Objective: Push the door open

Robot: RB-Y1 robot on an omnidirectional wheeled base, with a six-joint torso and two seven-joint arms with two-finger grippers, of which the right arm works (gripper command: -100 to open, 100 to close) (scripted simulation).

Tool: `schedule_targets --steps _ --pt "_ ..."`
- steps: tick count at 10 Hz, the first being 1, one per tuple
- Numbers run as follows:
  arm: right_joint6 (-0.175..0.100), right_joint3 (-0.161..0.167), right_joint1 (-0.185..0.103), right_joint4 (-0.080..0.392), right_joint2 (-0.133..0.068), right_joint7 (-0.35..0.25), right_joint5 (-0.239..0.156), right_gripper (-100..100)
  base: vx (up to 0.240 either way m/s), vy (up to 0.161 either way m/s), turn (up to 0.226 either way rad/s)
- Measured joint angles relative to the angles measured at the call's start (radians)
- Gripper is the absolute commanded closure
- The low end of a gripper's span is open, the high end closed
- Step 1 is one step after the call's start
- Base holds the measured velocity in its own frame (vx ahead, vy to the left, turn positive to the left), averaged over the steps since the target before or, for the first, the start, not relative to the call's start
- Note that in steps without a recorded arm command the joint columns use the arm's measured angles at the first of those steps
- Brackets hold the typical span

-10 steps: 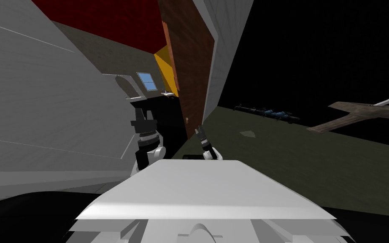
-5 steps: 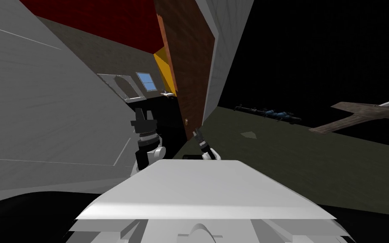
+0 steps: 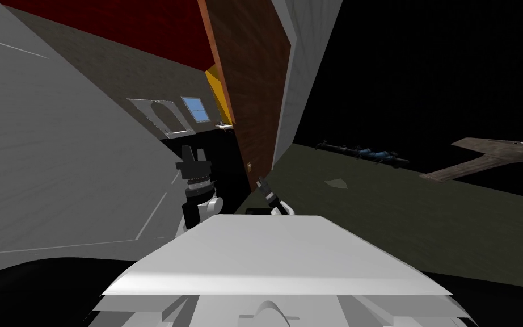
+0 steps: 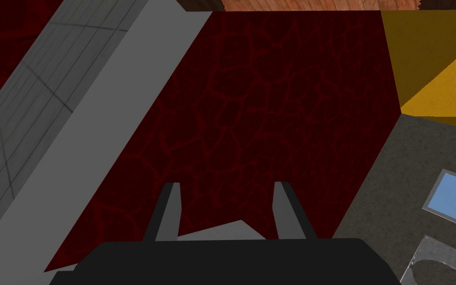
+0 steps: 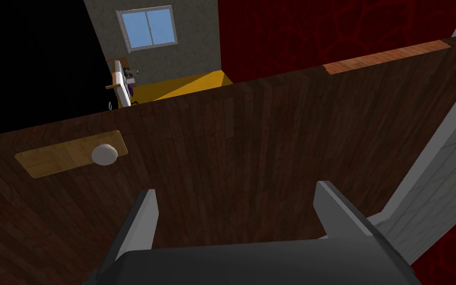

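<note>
right claw (image 5: pixel 235 188) released | door (image 5: pixel 251 143) just ahead, knob (image 5: pixel 105 154) near | left claw (image 4: pixel 227 183) released

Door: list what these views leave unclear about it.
- Contact: in the right wrist view the right gripper stands open before the door. Whether its tips touch cannot be read, and the head view shows it too small.
- Door's top: head view, cut off by the picture's upper edge.
- Beyond the door: a black area.
</note>
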Motion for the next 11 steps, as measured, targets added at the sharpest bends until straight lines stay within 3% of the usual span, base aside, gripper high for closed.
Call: schedule_targets --steps 11 --pt "-0.045 0.116 -0.075 0.192 -0.020 -0.003 0.009 -100 0.104 -0.007 -0.003"
